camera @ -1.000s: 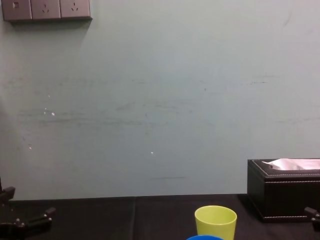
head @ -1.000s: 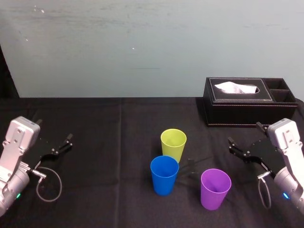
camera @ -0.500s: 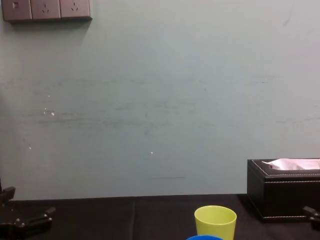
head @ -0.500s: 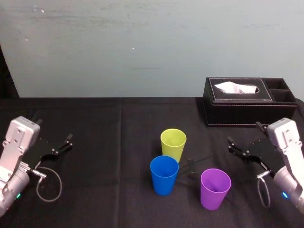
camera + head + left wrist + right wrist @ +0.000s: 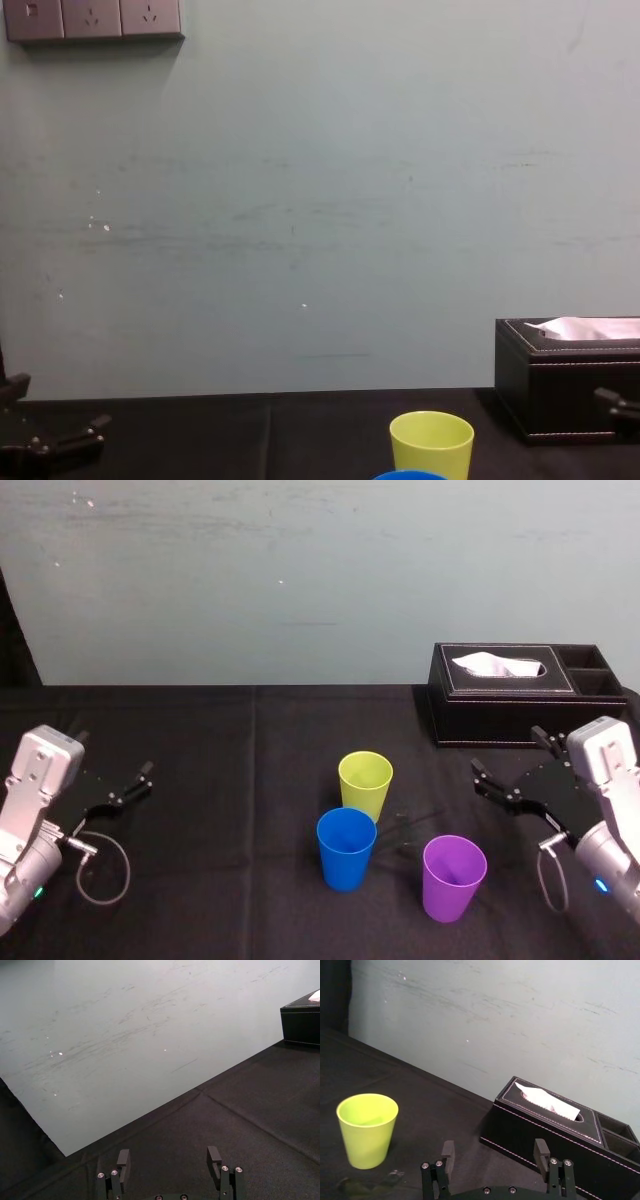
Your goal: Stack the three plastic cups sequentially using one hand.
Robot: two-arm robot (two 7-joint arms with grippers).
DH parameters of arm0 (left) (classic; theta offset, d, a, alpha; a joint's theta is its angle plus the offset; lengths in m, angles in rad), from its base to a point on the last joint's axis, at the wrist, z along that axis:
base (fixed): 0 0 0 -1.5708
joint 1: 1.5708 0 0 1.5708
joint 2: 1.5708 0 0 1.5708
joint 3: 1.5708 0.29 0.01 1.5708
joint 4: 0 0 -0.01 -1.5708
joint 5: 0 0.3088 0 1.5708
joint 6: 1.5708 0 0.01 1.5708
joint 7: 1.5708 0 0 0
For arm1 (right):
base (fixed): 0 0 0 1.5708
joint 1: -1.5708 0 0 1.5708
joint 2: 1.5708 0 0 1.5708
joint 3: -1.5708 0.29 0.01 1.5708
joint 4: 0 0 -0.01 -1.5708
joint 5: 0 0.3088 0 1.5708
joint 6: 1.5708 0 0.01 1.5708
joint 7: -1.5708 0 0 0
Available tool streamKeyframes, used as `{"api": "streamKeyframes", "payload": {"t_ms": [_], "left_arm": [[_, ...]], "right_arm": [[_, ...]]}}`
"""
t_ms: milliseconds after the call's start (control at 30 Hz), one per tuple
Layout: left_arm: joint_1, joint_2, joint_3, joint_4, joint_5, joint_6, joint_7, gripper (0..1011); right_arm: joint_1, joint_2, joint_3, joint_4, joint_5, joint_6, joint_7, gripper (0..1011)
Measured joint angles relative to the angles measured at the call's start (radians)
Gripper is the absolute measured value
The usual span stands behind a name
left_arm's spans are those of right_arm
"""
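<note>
Looking at the feed biggest stuff first: the black cloth-covered counter (image 5: 220, 780) takes up most of it, and the black leather tissue box (image 5: 520, 695) sits at the back right, out of the way.

The only thing that's moved over the last second is the right gripper (image 5: 507, 751). It's crept a little forward and in toward the middle from its spot at the right edge. Its black flat fingers (image 5: 447, 1152) are spread wide with nothing between them. The left gripper (image 5: 115, 752) hasn't budged at the far left of the counter, fingers also wide apart and empty, so I'm reading it as parked.

None of the cups have shifted. All three stand upright and separate near the centre:
- the yellow-green tapered plastic cup (image 5: 365, 783) is farthest back
- the blue tapered plastic cup (image 5: 346, 848) is just in front of it
- the purple tapered plastic cup (image 5: 454, 877) is off to the right, nearest the right gripper

My take: stacking hasn't started, and that small creep looks like the opening of a reach, probably for the purple one.
</note>
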Motion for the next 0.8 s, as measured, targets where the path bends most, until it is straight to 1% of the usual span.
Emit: {"api": "streamKeyframes", "payload": {"t_ms": [100, 133, 233, 267, 367, 400, 467, 500, 567, 600, 667, 700, 800], "left_arm": [[0.000, 0.000, 0.000, 0.000, 0.000, 0.000, 0.000, 1000], [0.000, 0.000, 0.000, 0.000, 0.000, 0.000, 0.000, 1000], [0.000, 0.000, 0.000, 0.000, 0.000, 0.000, 0.000, 1000], [0.000, 0.000, 0.000, 0.000, 0.000, 0.000, 0.000, 1000], [0.000, 0.000, 0.000, 0.000, 0.000, 0.000, 0.000, 1000], [0.000, 0.000, 0.000, 0.000, 0.000, 0.000, 0.000, 1000], [0.000, 0.000, 0.000, 0.000, 0.000, 0.000, 0.000, 1000], [0.000, 0.000, 0.000, 0.000, 0.000, 0.000, 0.000, 1000], [0.000, 0.000, 0.000, 0.000, 0.000, 0.000, 0.000, 1000], [0.000, 0.000, 0.000, 0.000, 0.000, 0.000, 0.000, 1000], [0.000, 0.000, 0.000, 0.000, 0.000, 0.000, 0.000, 1000], [0.000, 0.000, 0.000, 0.000, 0.000, 0.000, 0.000, 1000], [0.000, 0.000, 0.000, 0.000, 0.000, 0.000, 0.000, 1000]], "right_arm": [[-0.029, 0.015, 0.023, -0.040, 0.019, 0.018, 0.011, 1004], [-0.047, 0.026, 0.038, -0.062, 0.030, 0.026, 0.017, 1004], [-0.080, 0.044, 0.063, -0.095, 0.052, 0.036, 0.028, 1004], [-0.106, 0.059, 0.082, -0.116, 0.067, 0.044, 0.035, 1004], [-0.145, 0.079, 0.110, -0.144, 0.094, 0.056, 0.051, 1004], [-0.172, 0.094, 0.128, -0.162, 0.115, 0.065, 0.064, 1004], [-0.197, 0.107, 0.143, -0.178, 0.131, 0.073, 0.076, 1004], [-0.226, 0.122, 0.161, -0.195, 0.151, 0.082, 0.092, 1004], [-0.255, 0.136, 0.178, -0.211, 0.173, 0.094, 0.108, 1004], [-0.283, 0.150, 0.193, -0.225, 0.189, 0.104, 0.122, 1004], [-0.308, 0.162, 0.206, -0.237, 0.199, 0.109, 0.136, 1004], [-0.334, 0.170, 0.220, -0.248, 0.213, 0.117, 0.148, 1004], [-0.364, 0.179, 0.235, -0.260, 0.224, 0.125, 0.160, 1004]]}}
